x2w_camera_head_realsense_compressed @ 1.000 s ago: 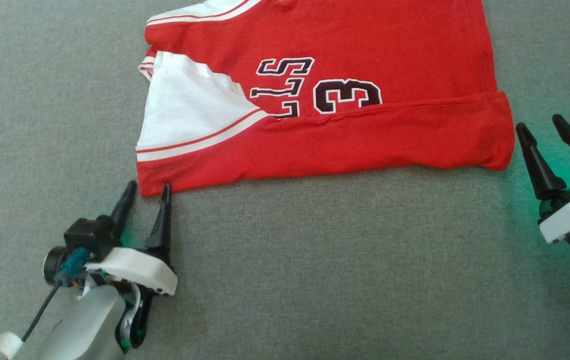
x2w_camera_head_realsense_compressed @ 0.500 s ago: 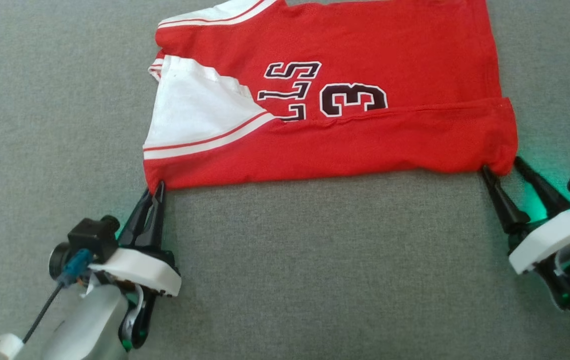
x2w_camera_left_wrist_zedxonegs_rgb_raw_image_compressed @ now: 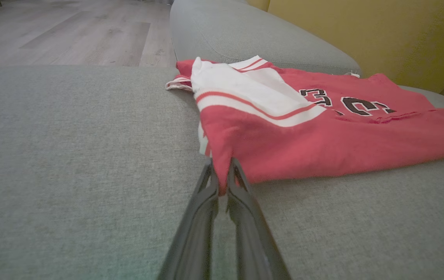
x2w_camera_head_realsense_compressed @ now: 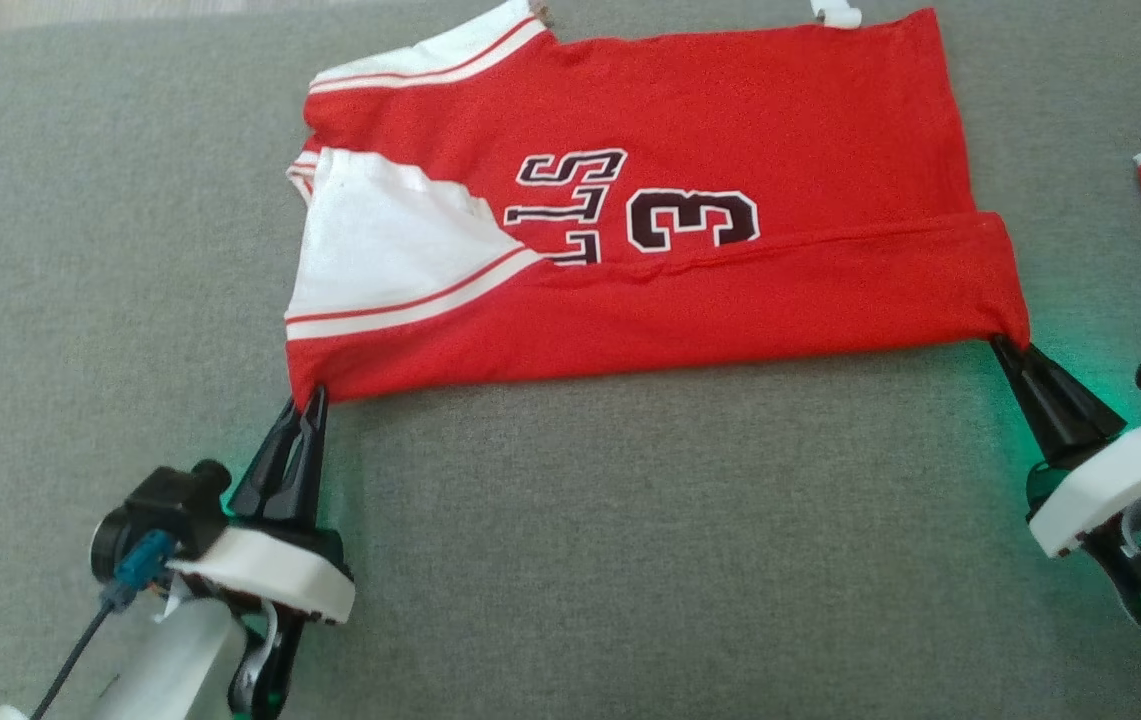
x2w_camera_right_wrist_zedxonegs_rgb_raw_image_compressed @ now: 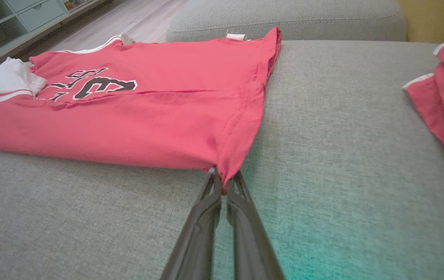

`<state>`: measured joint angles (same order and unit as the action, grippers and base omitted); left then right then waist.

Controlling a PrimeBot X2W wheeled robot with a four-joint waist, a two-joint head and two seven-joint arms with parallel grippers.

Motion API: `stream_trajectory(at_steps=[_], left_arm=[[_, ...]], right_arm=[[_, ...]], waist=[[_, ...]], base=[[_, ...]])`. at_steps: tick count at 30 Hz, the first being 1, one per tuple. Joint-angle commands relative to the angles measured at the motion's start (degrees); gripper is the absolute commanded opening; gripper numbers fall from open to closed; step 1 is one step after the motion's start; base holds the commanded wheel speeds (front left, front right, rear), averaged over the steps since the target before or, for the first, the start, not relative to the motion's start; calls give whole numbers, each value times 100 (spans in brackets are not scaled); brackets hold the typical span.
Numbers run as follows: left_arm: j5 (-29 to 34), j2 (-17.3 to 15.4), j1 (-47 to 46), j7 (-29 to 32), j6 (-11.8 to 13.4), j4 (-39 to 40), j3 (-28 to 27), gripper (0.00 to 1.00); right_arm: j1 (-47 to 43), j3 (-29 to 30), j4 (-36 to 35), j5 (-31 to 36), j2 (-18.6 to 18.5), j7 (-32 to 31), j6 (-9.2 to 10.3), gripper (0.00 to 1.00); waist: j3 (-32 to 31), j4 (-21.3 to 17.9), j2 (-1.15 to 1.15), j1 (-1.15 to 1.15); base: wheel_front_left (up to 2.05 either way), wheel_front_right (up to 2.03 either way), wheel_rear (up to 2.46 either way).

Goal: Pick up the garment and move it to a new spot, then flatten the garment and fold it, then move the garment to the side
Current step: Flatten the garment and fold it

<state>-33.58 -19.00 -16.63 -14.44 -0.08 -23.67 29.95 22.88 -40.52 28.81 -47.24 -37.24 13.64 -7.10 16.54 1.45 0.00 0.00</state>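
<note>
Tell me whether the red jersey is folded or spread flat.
Partly folded: the red jersey has its near edge doubled over, hiding part of the printed 3. The left gripper and right gripper pinch that flap's corners.

Red jersey [x2w_camera_head_realsense_compressed: 730, 120], part-folded, lying on the grey sofa cushion [x2w_camera_head_realsense_compressed: 630, 560].
It's a red sports top stretched lengthwise across the cushion, with its white, red-striped sleeve panel [x2w_camera_head_realsense_compressed: 380, 240] at the left end and a plain straight edge at the right. A black, white-edged number 3 [x2w_camera_head_realsense_compressed: 692, 220] and some letters sit mid-cloth. The near long edge is folded over as a red strip [x2w_camera_head_realsense_compressed: 730, 300] covering part of the lettering, and both near corners are drawn to small points.
</note>
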Motion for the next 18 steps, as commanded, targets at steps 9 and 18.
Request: stream_trajectory(at_steps=[9,18], left_arm=[[63,-246,405,-55,-117,451,-231,0],[-106,-453,1314,106,-47,1144,-115,0]], right_arm=[[-367,145,-128,-185,-445,129,-39,0],[-1368,712,-442,-171,-527,134,-39,0]], waist=[[-294,-137,0,0],[-562,-138,0,0]], base=[[0,0,0],[0,0,0]])
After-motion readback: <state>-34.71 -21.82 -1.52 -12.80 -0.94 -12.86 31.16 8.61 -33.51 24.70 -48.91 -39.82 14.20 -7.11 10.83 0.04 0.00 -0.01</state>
